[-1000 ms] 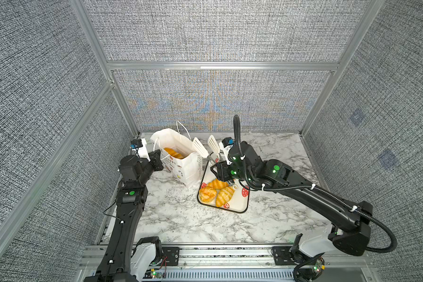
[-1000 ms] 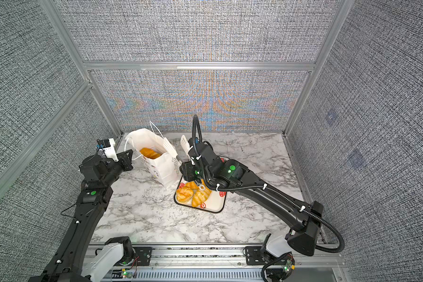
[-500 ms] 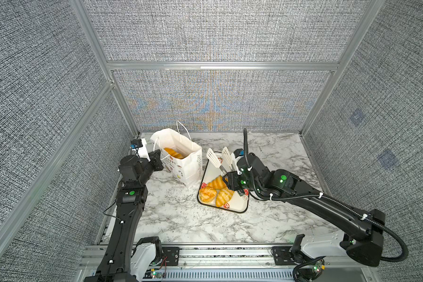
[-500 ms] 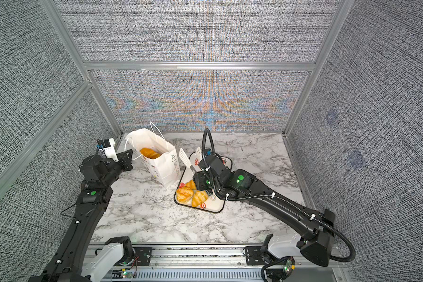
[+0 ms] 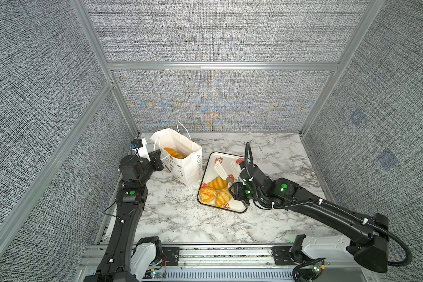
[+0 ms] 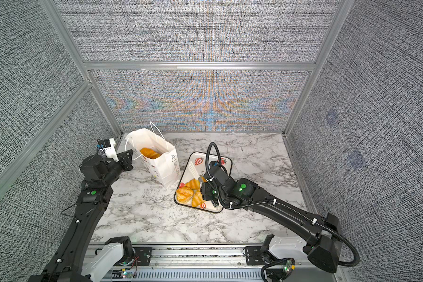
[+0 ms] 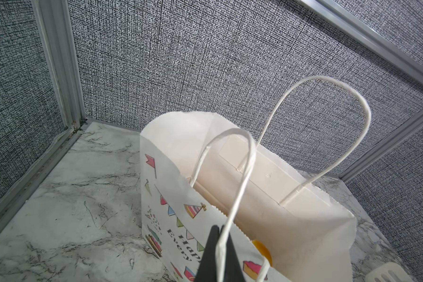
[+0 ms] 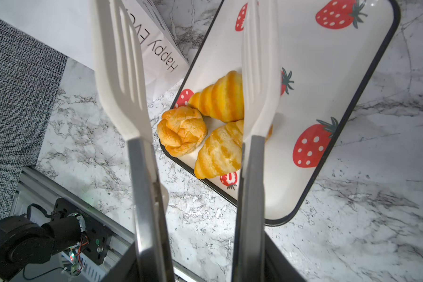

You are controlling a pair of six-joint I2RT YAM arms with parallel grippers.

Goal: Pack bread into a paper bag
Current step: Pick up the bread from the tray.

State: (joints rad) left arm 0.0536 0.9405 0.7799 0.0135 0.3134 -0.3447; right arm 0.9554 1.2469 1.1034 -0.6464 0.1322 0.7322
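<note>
Left wrist view: the left gripper (image 7: 218,235) is closed on the cord handle (image 7: 239,185) of the paper bag (image 7: 303,232). In a top view, the right gripper (image 5: 237,191) grips open tongs (image 5: 219,169) over three pieces of bread (image 5: 215,193) on the tray (image 5: 228,157), at four o'clock from the bag. More bread (image 5: 174,153) lies inside the bag.

Strawberry-print tray (image 8: 327,73) (black rim) on marble tabletop (image 5: 205,227), white slotted tongs (image 8: 122,117) above.
</note>
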